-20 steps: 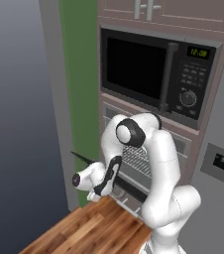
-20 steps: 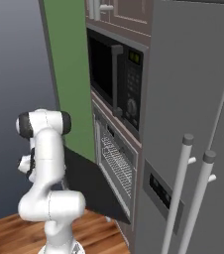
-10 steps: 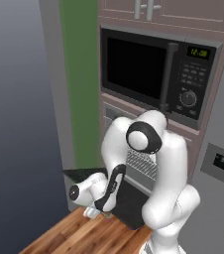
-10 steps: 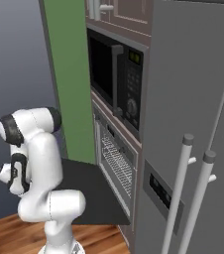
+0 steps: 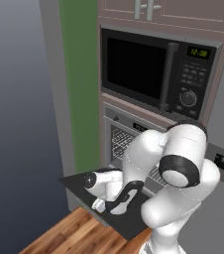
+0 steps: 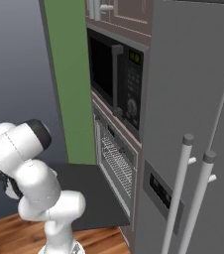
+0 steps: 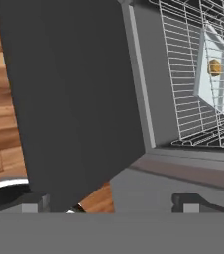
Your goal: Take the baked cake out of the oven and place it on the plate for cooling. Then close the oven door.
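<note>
The oven (image 5: pixel 120 143) (image 6: pixel 115 159) stands open under the microwave, its wire racks showing. The oven door (image 5: pixel 73 181) (image 6: pixel 90 192) (image 7: pixel 74 99) lies flat and horizontal, a wide dark grey panel. In the hand view the baked cake (image 7: pixel 214 67), a small yellow-orange lump, sits on a pale square tray (image 7: pixel 208 93) on a rack inside the oven. My gripper (image 5: pixel 115 204) (image 7: pixel 109 206) hangs just above the lowered door, open, with nothing between its fingers. A white curved rim (image 7: pixel 5 188) shows over the wood at the lower left; I cannot tell if it is the plate.
A black microwave (image 5: pixel 148 64) (image 6: pixel 115 74) sits above the oven. A grey fridge with two bar handles (image 6: pixel 193 198) is to the right. A wooden floor (image 5: pixel 79 233) lies below the door's front edge. A green wall panel (image 5: pixel 79 84) stands to the left.
The oven door has swung from partly open down to flat. My gripper went down with it, opened, and let go of the handle.
</note>
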### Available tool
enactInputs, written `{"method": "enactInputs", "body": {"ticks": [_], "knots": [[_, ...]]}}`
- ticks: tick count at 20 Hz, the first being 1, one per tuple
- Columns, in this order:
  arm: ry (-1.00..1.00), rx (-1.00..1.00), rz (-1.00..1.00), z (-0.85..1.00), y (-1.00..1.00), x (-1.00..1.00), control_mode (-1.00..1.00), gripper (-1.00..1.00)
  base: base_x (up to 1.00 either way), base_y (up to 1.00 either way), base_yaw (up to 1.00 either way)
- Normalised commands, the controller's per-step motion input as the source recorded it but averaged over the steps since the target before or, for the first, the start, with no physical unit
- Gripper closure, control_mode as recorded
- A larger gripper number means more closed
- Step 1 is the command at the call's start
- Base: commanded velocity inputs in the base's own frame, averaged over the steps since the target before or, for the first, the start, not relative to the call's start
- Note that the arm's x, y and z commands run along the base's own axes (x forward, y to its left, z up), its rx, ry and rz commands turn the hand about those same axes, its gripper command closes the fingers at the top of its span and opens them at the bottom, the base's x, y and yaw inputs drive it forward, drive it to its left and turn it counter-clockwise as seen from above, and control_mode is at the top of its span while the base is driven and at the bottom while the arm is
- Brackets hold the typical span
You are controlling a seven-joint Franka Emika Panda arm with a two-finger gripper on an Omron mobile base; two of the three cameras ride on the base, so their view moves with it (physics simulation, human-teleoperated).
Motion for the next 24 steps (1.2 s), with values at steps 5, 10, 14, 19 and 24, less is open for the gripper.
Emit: {"method": "enactInputs", "body": {"ticks": [5,10,14,19,24], "knots": [[0.00,-0.01,0.00,0.01,-0.43,0.66,-1.00,-1.00,0.00,0.00,0.00],[0.00,-0.07,0.00,-0.04,-0.06,0.64,-1.00,-1.00,0.00,0.00,0.00],[0.00,-0.11,0.00,-0.29,0.00,0.69,-1.00,-1.00,0.00,0.00,0.00],[0.00,-0.17,0.00,-0.59,0.00,0.56,-1.00,-1.00,0.00,0.00,0.00],[0.00,-0.17,0.00,-0.51,0.00,0.71,-1.00,-1.00,0.00,0.00,0.00]]}}
